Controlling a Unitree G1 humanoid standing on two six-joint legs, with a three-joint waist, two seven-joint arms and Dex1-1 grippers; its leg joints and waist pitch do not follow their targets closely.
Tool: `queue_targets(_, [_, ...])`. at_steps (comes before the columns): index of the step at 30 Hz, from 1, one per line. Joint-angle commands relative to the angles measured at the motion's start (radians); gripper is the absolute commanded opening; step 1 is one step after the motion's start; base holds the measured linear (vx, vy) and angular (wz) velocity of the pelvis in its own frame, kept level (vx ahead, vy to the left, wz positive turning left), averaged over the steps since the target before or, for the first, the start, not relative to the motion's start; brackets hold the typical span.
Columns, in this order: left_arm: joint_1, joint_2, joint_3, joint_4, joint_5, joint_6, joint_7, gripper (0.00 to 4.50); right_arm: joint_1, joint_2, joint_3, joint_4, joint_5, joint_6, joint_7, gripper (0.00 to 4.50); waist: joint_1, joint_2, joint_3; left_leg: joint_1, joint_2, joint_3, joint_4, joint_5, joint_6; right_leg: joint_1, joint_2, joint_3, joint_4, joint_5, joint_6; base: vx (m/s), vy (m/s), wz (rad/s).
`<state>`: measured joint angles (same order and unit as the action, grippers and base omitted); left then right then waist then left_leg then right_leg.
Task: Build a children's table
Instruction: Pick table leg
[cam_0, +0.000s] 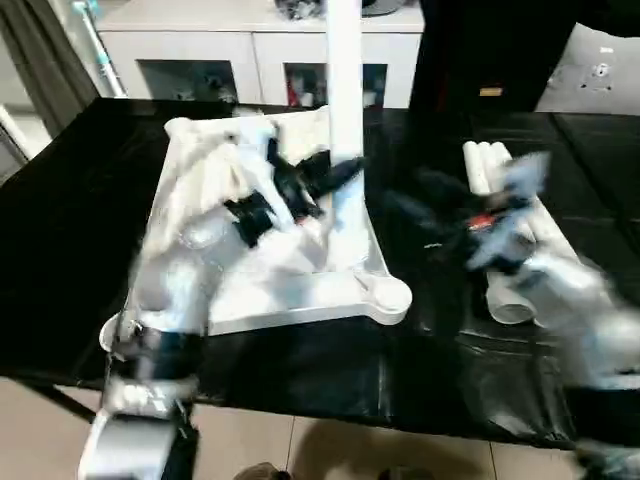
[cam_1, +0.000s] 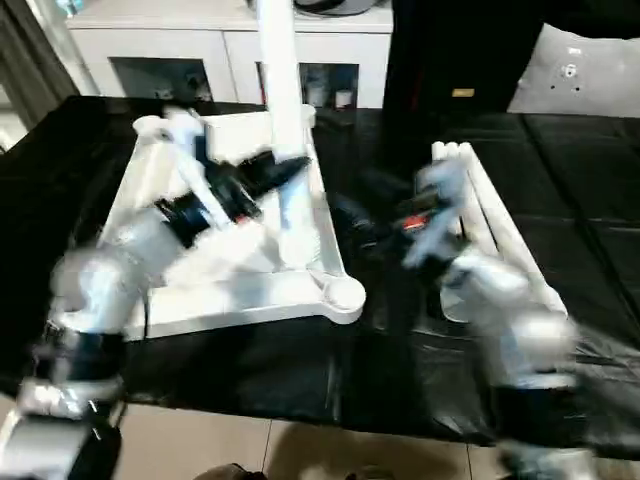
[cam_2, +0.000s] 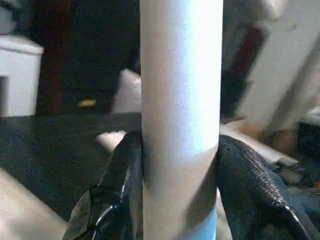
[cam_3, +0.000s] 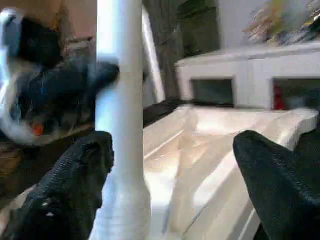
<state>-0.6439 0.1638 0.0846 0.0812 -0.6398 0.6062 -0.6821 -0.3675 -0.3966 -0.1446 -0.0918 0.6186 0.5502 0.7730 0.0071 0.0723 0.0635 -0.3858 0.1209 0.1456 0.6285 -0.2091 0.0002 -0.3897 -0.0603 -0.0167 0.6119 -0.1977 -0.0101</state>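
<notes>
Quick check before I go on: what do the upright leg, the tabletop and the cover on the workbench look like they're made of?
Upright leg: looks like smooth white plastic, with a soft even sheen and no grain. Tabletop: the same white, apparently moulded plastic, judging by its raised ribs and rounded corner socket. Bench cover: black and glossy, creased and reflecting light, so probably thin plastic sheeting or coated fabric; I can't tell which.

One white tabletop, upside down on one black desk. One leg held upright by the left gripper. Three loose legs lying alongside. Two grippers, two black fingers each.
</notes>
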Motion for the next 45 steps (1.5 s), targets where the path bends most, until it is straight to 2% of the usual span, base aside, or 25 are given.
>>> queue_targets(1, [-0.02, 0.015, 0.02, -0.005, -0.053, 0.041, -0.049, 1.89, -0.009, -0.017, -0.006, -0.028, 0.041, 0.05, 0.034, 4.43, 0.005, -0.025, -0.078, 0.011, 0.077, -0.02, -0.061, -0.014, 0.145, 0.059, -0.074, 0.028, -0.057, -0.051, -0.291, 0.0, 0.0, 0.0])
queue_targets(7, [-0.074, 0.052, 0.091, -0.008, -0.263, 0.166, -0.193, 1.89, -0.026, -0.065, -0.083, -0.049, 0.23, 0.179, 0.092, 4.5, 0.007, -0.027, -0.075, 0.011, 0.073, -0.018, -0.058, -0.031, 0.14, 0.057, -0.073, 0.027, -0.06, -0.113, -0.298, 0.0, 0.0, 0.0])
queue_targets(10, [-0.089, 0.072, 0.085, -0.005, -0.291, 0.2, -0.261, 1.89, -0.035, -0.08, -0.099, -0.053, 0.271, 0.218, 0.109, 4.5, 0.006, -0.027, -0.073, 0.014, 0.075, -0.017, -0.06, -0.052, 0.125, 0.054, -0.073, 0.027, -0.064, -0.155, -0.285, 0.0, 0.0, 0.0])
queue_targets(11, [-0.089, 0.072, 0.085, -0.005, -0.291, 0.2, -0.261, 1.89, -0.035, -0.08, -0.099, -0.053, 0.271, 0.218, 0.109, 4.5, 0.008, -0.031, -0.074, 0.014, 0.074, -0.017, -0.061, -0.049, 0.121, 0.056, -0.073, 0.028, -0.064, -0.165, -0.281, 0.0, 0.0, 0.0])
queue_targets(12, [-0.092, 0.075, 0.082, -0.002, -0.29, 0.204, -0.271, 1.89, -0.034, -0.085, -0.098, -0.058, 0.28, 0.227, 0.12, 4.5, 0.006, -0.028, -0.073, 0.013, 0.075, -0.017, -0.062, -0.049, 0.118, 0.054, -0.072, 0.027, -0.065, -0.17, -0.276, 0.0, 0.0, 0.0])
queue_targets(13, [-0.095, 0.08, 0.076, 0.0, -0.286, 0.205, -0.278, 1.89, -0.034, -0.09, -0.096, -0.062, 0.286, 0.231, 0.126, 4.5, 0.007, -0.031, -0.073, 0.014, 0.076, -0.017, -0.062, -0.053, 0.117, 0.054, -0.072, 0.027, -0.066, -0.173, -0.274, 0.0, 0.0, 0.0])
queue_targets(14, [-0.098, 0.093, 0.063, 0.003, -0.272, 0.203, -0.29, 1.89, -0.035, -0.097, -0.091, -0.071, 0.301, 0.242, 0.137, 4.5, 0.008, -0.03, -0.073, 0.014, 0.076, -0.018, -0.062, -0.054, 0.115, 0.054, -0.073, 0.028, -0.066, -0.178, -0.27, 0.0, 0.0, 0.0])
queue_targets(15, [-0.101, 0.097, 0.061, 0.005, -0.276, 0.207, -0.294, 1.89, -0.039, -0.099, -0.088, -0.074, 0.307, 0.247, 0.139, 4.5, 0.009, -0.024, -0.073, 0.013, 0.077, -0.019, -0.063, -0.051, 0.111, 0.054, -0.074, 0.028, -0.064, -0.175, -0.266, 0.0, 0.0, 0.0])
queue_targets(16, [-0.102, 0.098, 0.06, 0.006, -0.28, 0.21, -0.296, 1.88, -0.042, -0.101, -0.086, -0.076, 0.31, 0.25, 0.14, 4.5, 0.008, -0.025, -0.073, 0.015, 0.077, -0.018, -0.063, -0.053, 0.11, 0.052, -0.072, 0.028, -0.066, -0.174, -0.265, 0.0, 0.0, 0.0])
queue_targets(21, [-0.104, 0.11, 0.04, 0.002, -0.284, 0.217, -0.325, 1.88, -0.054, -0.122, -0.058, -0.1, 0.302, 0.256, 0.153, 4.5, 0.011, -0.029, -0.075, 0.013, 0.075, -0.017, -0.062, -0.039, 0.104, 0.055, -0.074, 0.029, -0.064, -0.156, -0.269, 0.0, 0.0, 0.0])
queue_targets(22, [-0.102, 0.115, 0.03, -0.003, -0.272, 0.212, -0.338, 1.88, -0.055, -0.129, -0.041, -0.109, 0.289, 0.252, 0.161, 4.5, 0.013, -0.025, -0.074, 0.013, 0.076, -0.017, -0.062, -0.035, 0.105, 0.054, -0.073, 0.029, -0.063, -0.154, -0.267, 0.0, 0.0, 0.0])
queue_targets(25, [-0.09, 0.133, -0.027, -0.026, -0.216, 0.179, -0.376, 1.88, -0.058, -0.148, 0.008, -0.122, 0.252, 0.241, 0.194, 4.5, 0.013, -0.027, -0.074, 0.013, 0.079, -0.018, -0.064, -0.04, 0.107, 0.054, -0.074, 0.029, -0.064, -0.156, -0.261, 0.0, 0.0, 0.0])
queue_targets(26, [-0.088, 0.134, -0.038, -0.029, -0.207, 0.172, -0.382, 1.88, -0.061, -0.15, 0.015, -0.12, 0.248, 0.239, 0.2, 4.5, 0.013, -0.022, -0.073, 0.015, 0.08, -0.019, -0.065, -0.047, 0.104, 0.052, -0.075, 0.03, -0.066, -0.161, -0.26, 0.0, 0.0, 0.0])
queue_targets(28, [-0.088, 0.126, -0.08, -0.033, -0.174, 0.147, -0.403, 1.88, -0.079, -0.162, 0.058, -0.101, 0.214, 0.221, 0.237, 4.5, 0.014, -0.024, -0.073, 0.014, 0.081, -0.019, -0.066, -0.054, 0.097, 0.053, -0.075, 0.03, -0.067, -0.168, -0.26, 0.0, 0.0, 0.0])
queue_targets(31, [-0.091, 0.121, -0.094, -0.032, -0.166, 0.136, -0.412, 1.88, -0.086, -0.168, 0.08, -0.091, 0.196, 0.21, 0.258, 4.5, 0.015, -0.024, -0.072, 0.014, 0.081, -0.018, -0.066, -0.065, 0.086, 0.055, -0.076, 0.032, -0.066, -0.168, -0.265, 0.0, 0.0, 0.0])
queue_targets(32, [-0.098, 0.116, -0.104, -0.029, -0.163, 0.131, -0.42, 1.88, -0.094, -0.173, 0.099, -0.081, 0.188, 0.205, 0.279, 4.5, 0.016, -0.028, -0.072, 0.014, 0.08, -0.018, -0.065, -0.062, 0.088, 0.055, -0.076, 0.032, -0.065, -0.161, -0.267, 0.0, 0.0, 0.0])
queue_targets(35, [-0.106, 0.11, -0.128, -0.027, -0.152, 0.119, -0.44, 1.88, -0.105, -0.185, 0.135, -0.069, 0.178, 0.203, 0.32, 4.5, 0.02, -0.029, -0.073, 0.013, 0.08, -0.017, -0.063, -0.047, 0.099, 0.055, -0.077, 0.032, -0.063, -0.14, -0.273, 0.0, 0.0, 0.0])
queue_targets(39, [-0.107, 0.106, -0.152, -0.028, -0.131, 0.096, -0.46, 1.88, -0.116, -0.192, 0.164, -0.059, 0.172, 0.206, 0.366, 4.5, 0.022, -0.028, -0.072, 0.013, 0.082, -0.018, -0.064, -0.044, 0.111, 0.054, -0.077, 0.032, -0.062, -0.135, -0.275, 0.0, 0.0, 0.0])
queue_targets(44, [-0.108, 0.099, -0.178, -0.032, -0.111, 0.083, -0.467, 1.88, -0.129, -0.189, 0.185, -0.041, 0.154, 0.197, 0.385, 4.5, 0.023, -0.028, -0.072, 0.014, 0.083, -0.019, -0.065, -0.05, 0.106, 0.054, -0.078, 0.032, -0.063, -0.142, -0.277, 0.0, 0.0, 0.0])
queue_targets(45, [-0.11, 0.092, -0.186, -0.032, -0.103, 0.077, -0.463, 1.88, -0.133, -0.187, 0.189, -0.04, 0.16, 0.202, 0.392, 4.31, 0.023, -0.026, -0.072, 0.013, 0.083, -0.019, -0.065, -0.048, 0.103, 0.055, -0.077, 0.032, -0.061, -0.138, -0.278, 0.0, 0.0, 0.0])
